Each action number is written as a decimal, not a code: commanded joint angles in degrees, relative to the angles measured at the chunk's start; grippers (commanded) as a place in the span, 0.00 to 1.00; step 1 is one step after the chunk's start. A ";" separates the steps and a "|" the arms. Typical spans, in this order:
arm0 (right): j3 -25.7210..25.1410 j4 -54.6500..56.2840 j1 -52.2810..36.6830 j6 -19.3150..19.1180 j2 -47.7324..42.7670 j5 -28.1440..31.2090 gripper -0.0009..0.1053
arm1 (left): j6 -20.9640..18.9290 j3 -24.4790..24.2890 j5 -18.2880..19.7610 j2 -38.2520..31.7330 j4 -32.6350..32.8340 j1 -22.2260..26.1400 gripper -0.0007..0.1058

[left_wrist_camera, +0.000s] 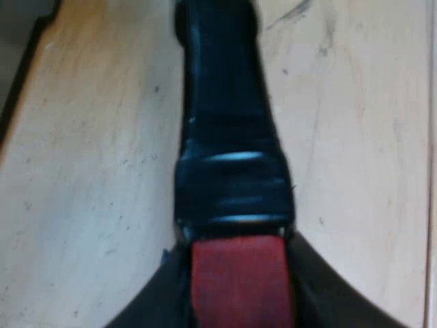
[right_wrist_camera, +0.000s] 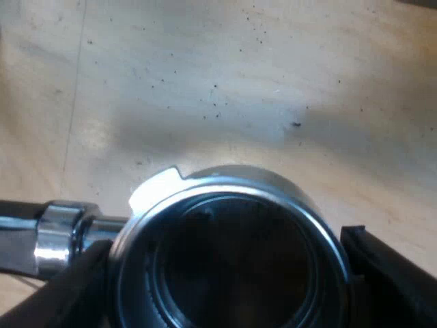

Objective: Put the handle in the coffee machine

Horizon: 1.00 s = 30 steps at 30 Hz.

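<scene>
The holder [left_wrist_camera: 229, 137] is over the tabletop [left_wrist_camera: 82, 171], its long axis running straight away from my left end effector [left_wrist_camera: 239, 277], clamped on the red end [left_wrist_camera: 239, 294], to the metal basket [right_wrist_camera: 225, 181], which my right end effector [right_wrist_camera: 229, 280] grips across its rim.

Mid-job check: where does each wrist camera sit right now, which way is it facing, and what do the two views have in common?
Left wrist view: on the left arm, looking along the holder from its red end, table beneath; the left gripper grips that end, fingers either side.
Right wrist view: on the right arm, looking down into the holder's metal basket; the right gripper closes on its rim, fingers either side.
Shared: the same holder, seen from opposite ends, over the wooden table.
</scene>
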 commanded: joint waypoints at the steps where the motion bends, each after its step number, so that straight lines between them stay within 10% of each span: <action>1: -0.43 -0.53 0.07 -2.07 -0.93 -1.43 0.01 | 1.13 -0.13 1.44 0.08 0.06 -0.20 0.01; 7: -0.43 -0.93 0.07 -2.07 -0.93 -0.97 0.02 | 1.13 -0.13 1.61 -0.77 0.06 -0.20 0.01; 17: -0.43 -5.37 0.07 -2.47 -0.93 -0.58 0.87 | 1.13 -0.13 2.97 -1.04 0.06 -0.20 0.01; 30: -0.43 -8.22 0.07 -2.46 -4.71 8.67 0.91 | 1.13 -0.13 3.14 -1.10 2.12 3.76 0.01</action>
